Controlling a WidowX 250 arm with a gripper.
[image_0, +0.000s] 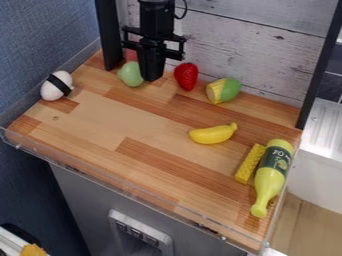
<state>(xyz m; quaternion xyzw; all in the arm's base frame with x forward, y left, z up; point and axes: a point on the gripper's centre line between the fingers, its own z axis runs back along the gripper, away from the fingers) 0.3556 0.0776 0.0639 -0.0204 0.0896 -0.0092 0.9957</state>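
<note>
The black gripper (153, 75) hangs low over the back left of the wooden counter, in front of the wall. Just left of it lies a round green toy (130, 74), partly overlapped by the gripper; whether they touch I cannot tell. A bit of something red (131, 54) peeks out behind the gripper. To its right, a red strawberry (186, 76) rests by the wall, followed by a yellow and green toy corn (224, 90). A yellow banana (214, 134) lies right of the counter's middle.
A white toy with a black band (56, 85) sits at the left edge. Near the right edge lie a yellow block (250, 163) and a yellow-green bottle (272, 175), side by side. A clear low rim (127, 185) runs along the front, and dark posts stand at both back corners.
</note>
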